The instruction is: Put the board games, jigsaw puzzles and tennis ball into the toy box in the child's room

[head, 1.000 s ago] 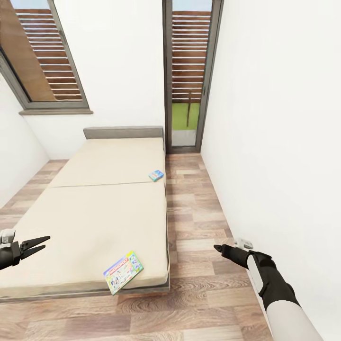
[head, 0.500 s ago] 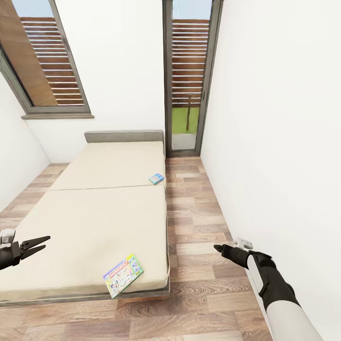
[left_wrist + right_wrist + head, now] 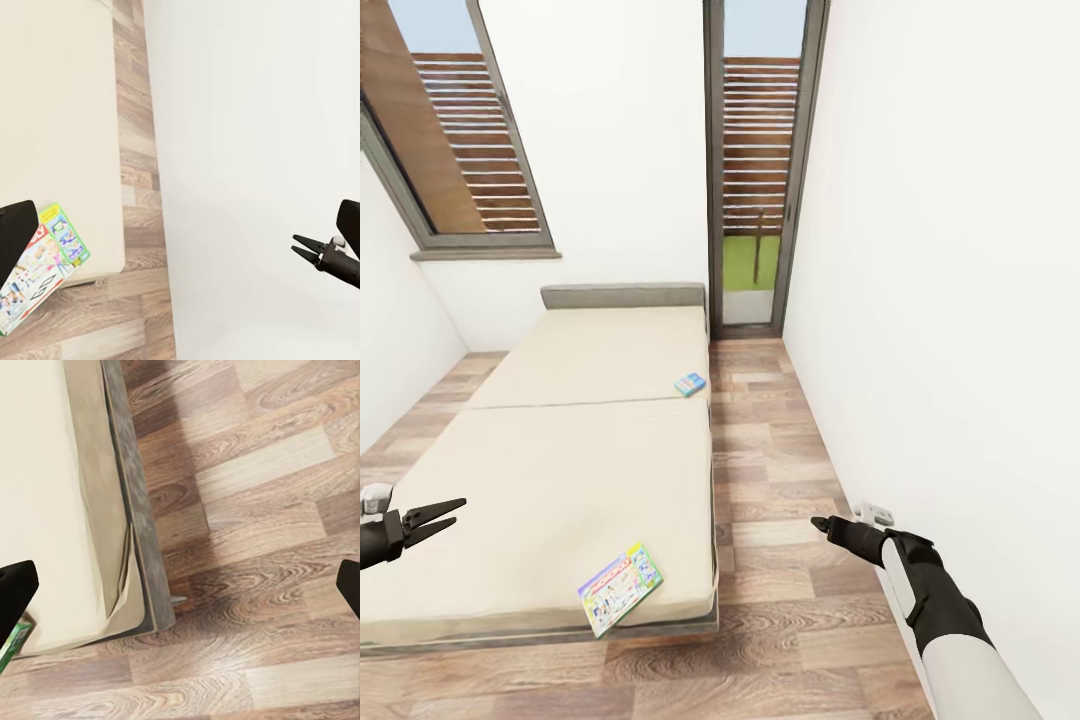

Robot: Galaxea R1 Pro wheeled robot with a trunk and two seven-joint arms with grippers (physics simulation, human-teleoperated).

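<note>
Left gripper (image 3: 435, 518), lower left of the head view: jaws parted a little, nothing between them, hanging over the near end of the bed (image 3: 560, 470). Right gripper (image 3: 823, 524), lower right of centre: fingers wide open, seen edge-on, holding nothing, out over the wood floor (image 3: 770, 500) close to the white wall. Nearest task item is the large board game (image 3: 620, 589), flat on the mattress at its near right corner, one corner sticking out over the near edge; it also shows at lower left of the left wrist view (image 3: 45, 262). The small board game (image 3: 689, 384) lies farther up, at the bed's right edge by the seam between the two mattress halves. Beyond: headboard, window at upper left, narrow glass door at top centre. Change over the last second: the whole head view has slid, bed and games sitting slightly lower-smaller, more of the window showing. I read that as the camera backing or tilting up, not the things moving; arms hold the same pose. Judgement: still positioning, no pick begun; toy box and worktop lie elsewhere.
</note>
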